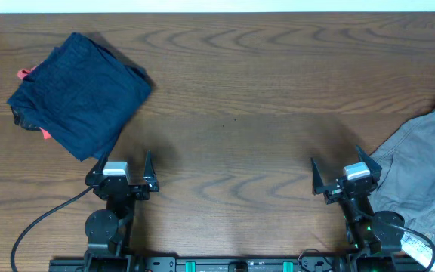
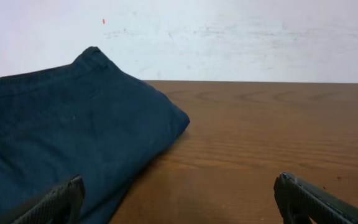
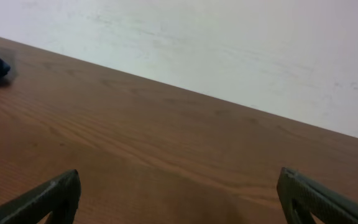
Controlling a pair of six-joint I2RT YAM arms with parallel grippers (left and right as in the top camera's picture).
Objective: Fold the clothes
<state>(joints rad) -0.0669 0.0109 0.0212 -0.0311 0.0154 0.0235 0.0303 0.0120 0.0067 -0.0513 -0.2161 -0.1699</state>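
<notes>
The left pincer point(image 1: 121, 161) and right pincer point(image 1: 339, 164) stood spread apart. On the worktop point(image 1: 263, 83), a folded navy garment point(image 1: 81, 91) lay by the left, a grey garment point(image 1: 429, 174) by the right.

The counter point(image 1: 263, 68) under me is brown wood with a bold wavy grain, smooth, with a soft sheen rather than a gloss. The navy garment point(image 1: 81, 91) is matt woven cloth with a fine, even weave and a stitched seam along one edge. A strip of coral-red cloth point(image 1: 25, 73) at its side looks matt too. The grey garment point(image 1: 421, 174) is thin matt cloth, creased. The fingers point(image 2: 58, 202) of my left pincer point(image 1: 123, 162) are black, dull and finely grained, plastic by the look. My right pincer point(image 1: 338, 162) has the same finish. The wall point(image 2: 260, 37) is white, matt and scuffed.
</notes>
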